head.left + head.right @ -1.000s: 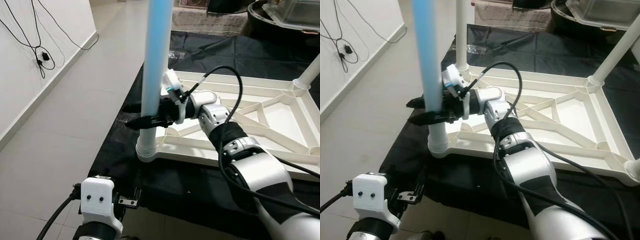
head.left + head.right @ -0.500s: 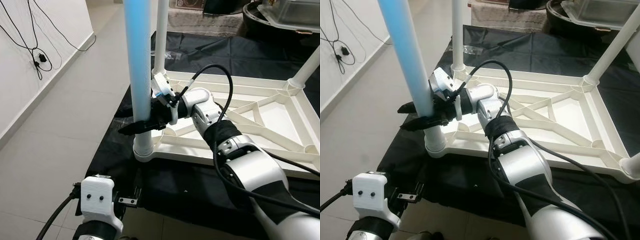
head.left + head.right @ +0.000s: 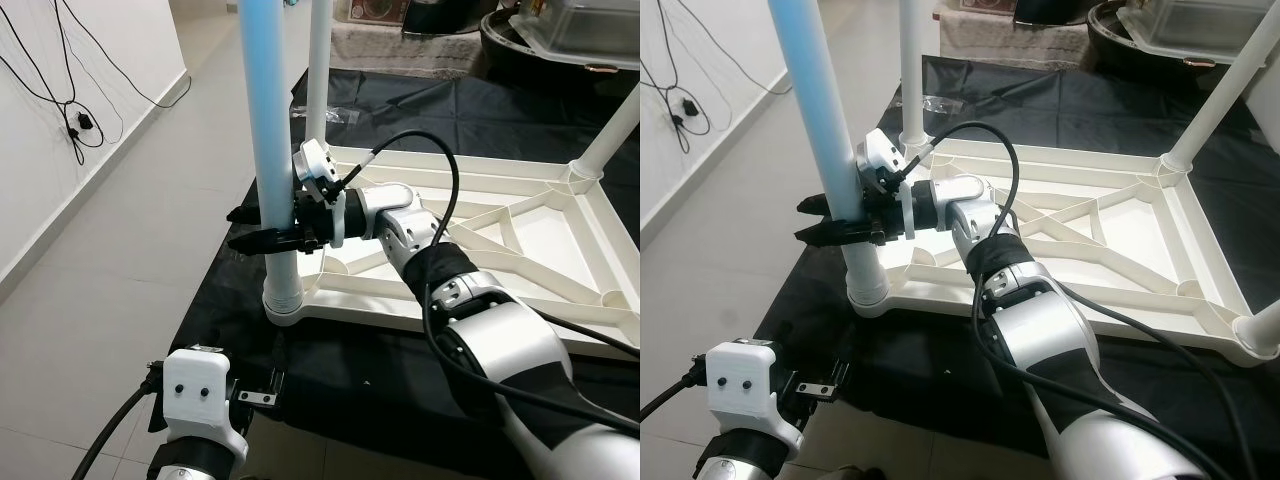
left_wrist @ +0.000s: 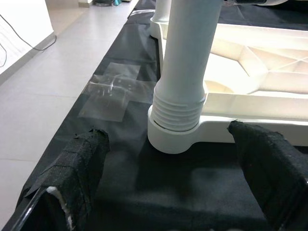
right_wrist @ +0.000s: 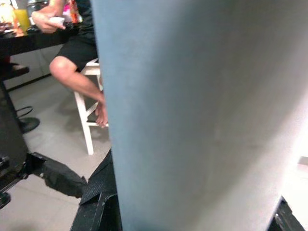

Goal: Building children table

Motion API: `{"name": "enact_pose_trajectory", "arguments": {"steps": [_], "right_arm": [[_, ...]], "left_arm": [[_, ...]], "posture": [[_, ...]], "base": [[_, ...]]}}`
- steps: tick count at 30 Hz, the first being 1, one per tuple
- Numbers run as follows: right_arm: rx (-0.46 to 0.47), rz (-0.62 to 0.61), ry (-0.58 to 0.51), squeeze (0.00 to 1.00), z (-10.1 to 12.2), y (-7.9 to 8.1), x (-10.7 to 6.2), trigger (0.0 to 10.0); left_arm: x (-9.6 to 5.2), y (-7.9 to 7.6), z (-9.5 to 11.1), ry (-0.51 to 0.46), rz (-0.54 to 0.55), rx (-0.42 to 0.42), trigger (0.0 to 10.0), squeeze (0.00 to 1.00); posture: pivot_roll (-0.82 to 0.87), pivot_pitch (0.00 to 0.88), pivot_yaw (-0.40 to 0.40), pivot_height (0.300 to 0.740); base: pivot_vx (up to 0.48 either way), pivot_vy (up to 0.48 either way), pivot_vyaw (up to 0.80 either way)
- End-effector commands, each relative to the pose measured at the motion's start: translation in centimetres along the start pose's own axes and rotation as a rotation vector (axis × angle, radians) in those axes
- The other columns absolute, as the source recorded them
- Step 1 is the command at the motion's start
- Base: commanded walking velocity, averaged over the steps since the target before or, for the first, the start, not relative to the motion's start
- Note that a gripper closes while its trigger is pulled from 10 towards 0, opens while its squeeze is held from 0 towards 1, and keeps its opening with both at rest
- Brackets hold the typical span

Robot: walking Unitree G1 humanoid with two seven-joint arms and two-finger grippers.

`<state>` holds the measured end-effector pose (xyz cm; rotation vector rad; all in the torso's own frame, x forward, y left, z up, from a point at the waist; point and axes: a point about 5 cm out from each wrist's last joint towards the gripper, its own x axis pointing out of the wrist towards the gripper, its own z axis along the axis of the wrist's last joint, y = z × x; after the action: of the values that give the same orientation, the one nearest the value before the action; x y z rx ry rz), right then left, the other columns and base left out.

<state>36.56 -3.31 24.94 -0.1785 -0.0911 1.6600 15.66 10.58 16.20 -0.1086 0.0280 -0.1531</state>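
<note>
Gripping pale blue leg, right gripper, upturned white tabletop, no legible writing

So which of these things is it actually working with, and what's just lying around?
Part of the job:
- blue table leg, gripped by the right gripper
- upturned white tabletop with its corner socket
- other white legs already standing in it
- left gripper, open, low by the socket

Just lying about:
- black work table sheet
- wall cables
- seated person
</note>
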Motion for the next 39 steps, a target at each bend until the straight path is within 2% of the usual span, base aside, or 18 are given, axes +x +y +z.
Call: {"name": "enact_pose_trajectory", "arguments": {"steps": [1, 7, 8, 9, 10, 11, 12, 13, 15, 20, 24, 30, 32, 35, 38, 39], "right_arm": [[0.14, -0.052, 0.102, 0.0, -4.6, 1.0, -0.8, 10.0], [0.131, -0.108, 0.077, 0.0, -4.8, 1.0, -0.9, 10.0], [0.142, -0.178, 0.06, 0.0, -4.8, 0.7, -1.0, 10.0], [0.142, -0.178, 0.06, 0.0, -4.8, 0.7, -1.0, 10.0], [0.134, -0.262, 0.049, 0.0, -4.8, 0.3, -1.2, 10.0], [0.134, -0.262, 0.049, 0.0, -4.8, 0.3, -1.2, 10.0], [0.13, -0.354, 0.032, 0.0, -4.7, -0.1, -1.4, 10.0], [0.13, -0.354, 0.032, 0.0, -4.7, -0.1, -1.4, 10.0], [0.121, -0.457, 0.014, 0.0, -4.7, -0.4, -1.9, 10.0], [0.098, -0.47, -0.02, 0.0, -4.9, 0.1, -2.3, 10.0], [0.085, -0.449, 0.002, 0.0, -5.3, 0.7, -2.3, 10.0], [0.082, -0.51, 0.082, 0.0, -5.7, 0.9, -1.8, 10.0], [0.087, -0.624, 0.156, 0.0, -5.9, 0.5, -1.8, 10.0], [0.094, -0.689, 0.183, 0.0, -5.9, 0.2, -1.9, 10.0], [0.149, -0.906, 0.213, 0.0, -6.1, -0.5, -2.4, 10.0], [0.149, -0.906, 0.213, 0.0, -6.1, -0.5, -2.4, 10.0]], "left_arm": [[0.1, -0.6, -0.5, 0.021, -0.015, -0.015, 10.0, 0.0], [0.3, -0.5, -0.4, 0.018, -0.014, -0.011, 10.0, 0.0], [0.4, -0.5, -0.4, 0.015, -0.014, -0.01, 10.0, 0.0], [0.4, -0.5, -0.4, 0.015, -0.014, -0.01, 10.0, 0.0], [0.4, -0.5, -0.4, 0.012, -0.014, -0.008, 10.0, 0.0], [0.4, -0.5, -0.4, 0.012, -0.014, -0.008, 10.0, 0.0], [0.6, -0.4, -0.4, 0.009, -0.013, -0.007, 10.0, 0.0], [0.6, -0.4, -0.4, 0.009, -0.013, -0.007, 10.0, 0.0], [0.7, -0.3, -0.3, 0.005, -0.014, -0.004, 10.0, 0.0], [0.9, -0.2, -0.4, 0.003, -0.015, 0.0, 10.0, 0.0], [0.9, -0.1, -0.3, 0.001, -0.016, 0.004, 10.0, 0.0], [1.1, -0.1, -0.3, -0.002, -0.02, 0.007, 10.0, 0.0], [1.1, 0.0, -0.3, -0.004, -0.022, 0.009, 10.0, 0.0], [1.2, 0.0, -0.3, -0.006, -0.023, 0.01, 10.0, 0.0], [1.4, 0.0, -0.3, -0.011, -0.027, 0.015, 10.0, 0.0], [1.4, 0.0, -0.3, -0.011, -0.027, 0.015, 10.0, 0.0]], "posture": [[0.14, 0.197, -0.041, 0.74], [0.13, 0.194, -0.038, 0.74], [0.13, 0.191, -0.038, 0.74], [0.13, 0.191, -0.038, 0.74], [0.13, 0.191, -0.038, 0.74], [0.13, 0.191, -0.038, 0.74], [0.13, 0.186, -0.037, 0.74], [0.13, 0.186, -0.037, 0.74], [0.13, 0.186, -0.037, 0.74], [0.12, 0.181, -0.032, 0.74], [0.12, 0.178, -0.03, 0.74], [0.12, 0.172, -0.027, 0.74], [0.12, 0.165, -0.025, 0.74], [0.12, 0.165, -0.025, 0.74], [0.11, 0.161, -0.024, 0.74], [0.11, 0.161, -0.024, 0.74]], "base": [[0.0, 0.0, 0.0], [0.0, 0.0, 0.0], [0.0, 0.0, 0.0], [0.0, 0.0, 0.0], [0.0, 0.0, 0.0], [0.0, 0.0, 0.0], [0.0, 0.0, 0.0], [0.0, 0.0, 0.0], [0.0, 0.0, 0.0], [0.0, 0.0, 0.0], [0.0, 0.0, 0.0], [0.0, 0.0, 0.0], [0.0, 0.0, 0.0], [0.0, 0.0, 0.0], [0.0, 0.0, 0.0], [0.0, 0.0, 0.0]]}}
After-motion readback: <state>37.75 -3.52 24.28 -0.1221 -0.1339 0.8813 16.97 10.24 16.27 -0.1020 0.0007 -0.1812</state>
